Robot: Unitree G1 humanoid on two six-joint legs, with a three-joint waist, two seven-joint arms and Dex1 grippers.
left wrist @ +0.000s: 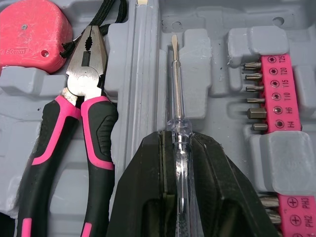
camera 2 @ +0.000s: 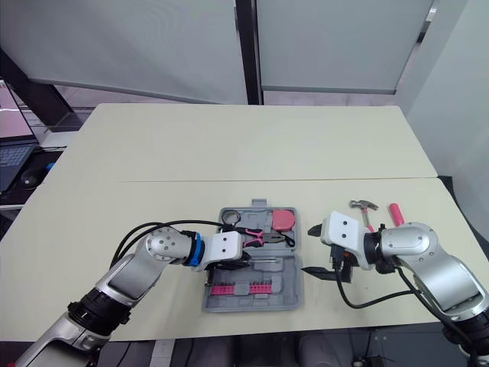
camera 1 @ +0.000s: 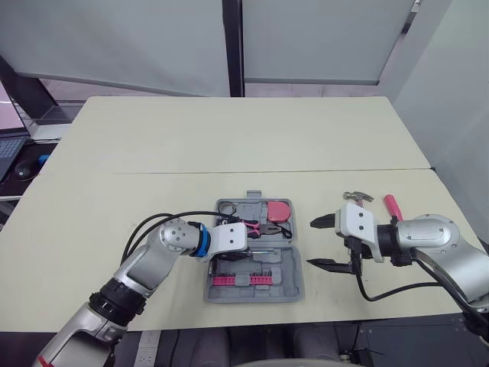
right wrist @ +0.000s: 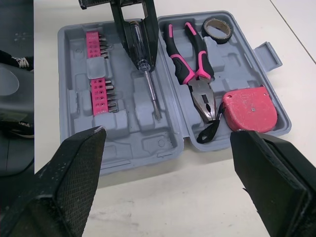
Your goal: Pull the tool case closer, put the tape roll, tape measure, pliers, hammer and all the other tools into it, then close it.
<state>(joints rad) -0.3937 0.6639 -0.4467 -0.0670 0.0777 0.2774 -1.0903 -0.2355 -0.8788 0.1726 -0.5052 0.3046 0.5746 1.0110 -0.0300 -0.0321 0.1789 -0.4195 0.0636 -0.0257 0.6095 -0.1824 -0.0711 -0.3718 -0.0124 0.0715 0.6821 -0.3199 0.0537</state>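
Observation:
The grey tool case [camera 1: 289, 284] lies open near the table's front edge. In its far half sit the red tape measure [camera 1: 279, 209], the pink-and-black pliers [left wrist: 79, 118] and a black tape roll [right wrist: 217, 28]. My left gripper [left wrist: 180, 163] is over the near half, shut on a clear-handled screwdriver [left wrist: 176, 98] whose shaft lies in a moulded groove. Pink bit holders [camera 1: 243, 280] fill the front of that half. My right gripper [camera 1: 310, 243] stands open just right of the case, holding nothing. Behind it on the table lies the hammer [camera 1: 357, 196] with its pink handle [camera 1: 392, 206], partly hidden by the wrist.
The cream table [camera 1: 229, 145] stretches far behind the case, with a seam across its middle. A laptop [camera 1: 8, 149] and a mouse [camera 1: 25, 170] sit on a separate desk at the far left. The table's front edge runs just below the case.

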